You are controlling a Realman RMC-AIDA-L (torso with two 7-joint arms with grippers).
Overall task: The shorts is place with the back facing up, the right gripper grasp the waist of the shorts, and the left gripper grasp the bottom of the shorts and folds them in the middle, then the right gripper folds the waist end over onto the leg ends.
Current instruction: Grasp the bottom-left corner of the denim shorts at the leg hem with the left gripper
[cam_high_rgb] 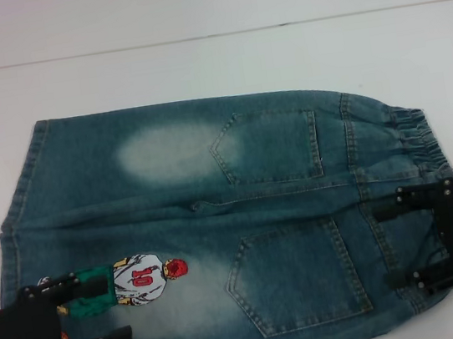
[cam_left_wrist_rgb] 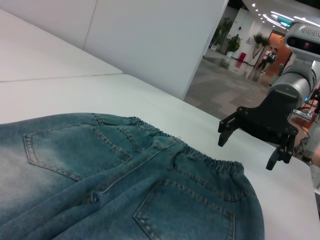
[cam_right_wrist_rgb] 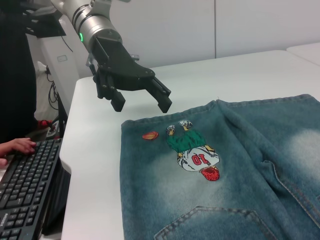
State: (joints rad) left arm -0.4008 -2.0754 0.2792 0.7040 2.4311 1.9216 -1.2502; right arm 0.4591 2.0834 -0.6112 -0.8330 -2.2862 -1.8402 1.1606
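Lying flat on the white table point(cam_high_rgb: 195, 64), back pockets up, the denim shorts point(cam_high_rgb: 217, 221), long axis from 9 to 3 o'clock in the head view: leg hems at 9, elastic waistband point(cam_high_rgb: 420, 138) at 3. Hovering above the near leg's hem at 8 o'clock, beside the cartoon print point(cam_high_rgb: 145, 280), the left gripper point(cam_high_rgb: 87, 315), fingers spread, empty. Poised over the waist's near corner at 4 o'clock, the right gripper point(cam_high_rgb: 401, 238), likewise spread, empty.

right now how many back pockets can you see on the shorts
2. One back pocket sits on the far half of the shorts, below the waistband; the other pocket is on the near half, beside the cartoon print.
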